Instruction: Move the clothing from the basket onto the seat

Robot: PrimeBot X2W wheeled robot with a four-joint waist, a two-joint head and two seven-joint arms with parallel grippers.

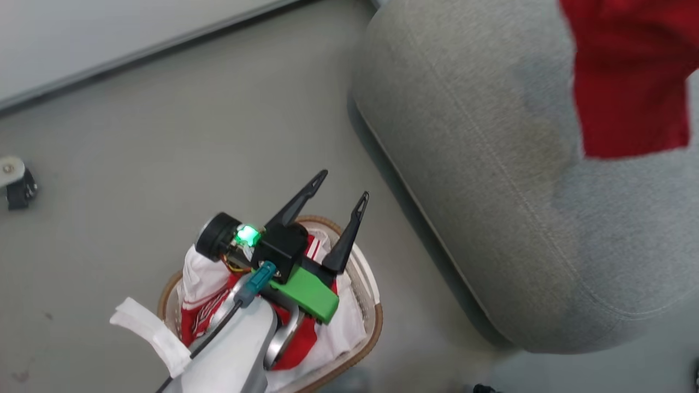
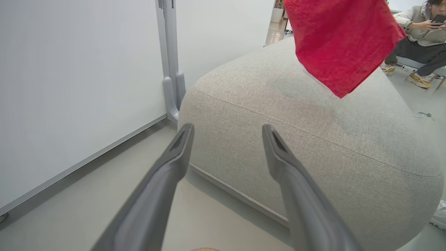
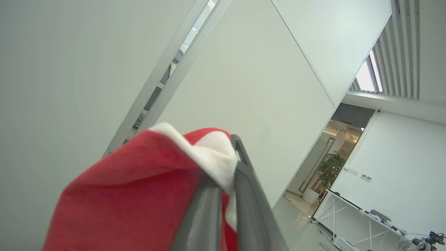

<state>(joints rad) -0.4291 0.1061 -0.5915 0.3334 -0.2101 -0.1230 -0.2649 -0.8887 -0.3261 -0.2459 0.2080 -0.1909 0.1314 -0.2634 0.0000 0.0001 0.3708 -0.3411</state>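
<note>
Above the seat, at 2 o'clock in the head view, a red garment hangs with its lower hem apparently clear of the grey cushion. The right gripper is pinched narrow on the garment's white-trimmed edge, fingers aimed up toward the wall. At 7 o'clock the basket stands on the floor near the seat's edge, with more red clothes inside. The left gripper hovers over it, jaws wide and holding nothing, tips pointing to 1 o'clock.

The main risk is probably the drop. Let go from this height, the garment could land on the rounded shoulder of the seat and slide to the floor. The bunched trim might also cling to a finger and come away with it when the arm pulls back. At the basket, a careless dip by the left gripper could catch the white liner instead of the clothes and tip or drag the light basket.
</note>
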